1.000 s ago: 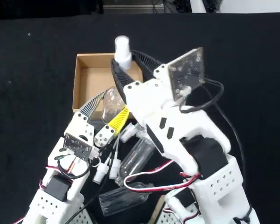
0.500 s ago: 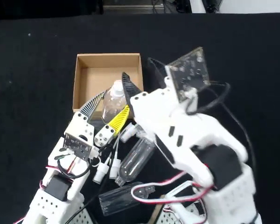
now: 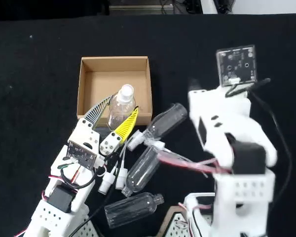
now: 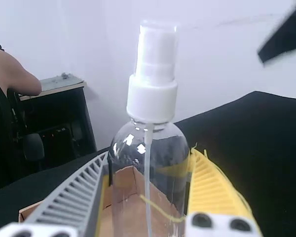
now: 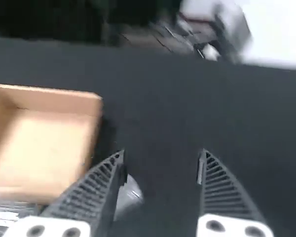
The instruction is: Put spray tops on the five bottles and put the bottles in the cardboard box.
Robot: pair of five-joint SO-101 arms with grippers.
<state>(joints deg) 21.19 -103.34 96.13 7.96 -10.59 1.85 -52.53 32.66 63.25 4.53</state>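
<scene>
At the near wall of the cardboard box (image 3: 89,61), grips an upright bottle (image 3: 120,112) between the left gripper (image 3: 122,103)'s jaws, spray top (image 3: 126,92) on. Holds the right gripper (image 5: 160,153) above the table (image 3: 39,74) right of the box, jaws spread, empty. Shows three more bottles (image 3: 143,168) lying close by.

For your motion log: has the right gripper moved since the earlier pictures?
Yes. The right gripper has pulled away from above the cardboard box to the box's right.
</scene>
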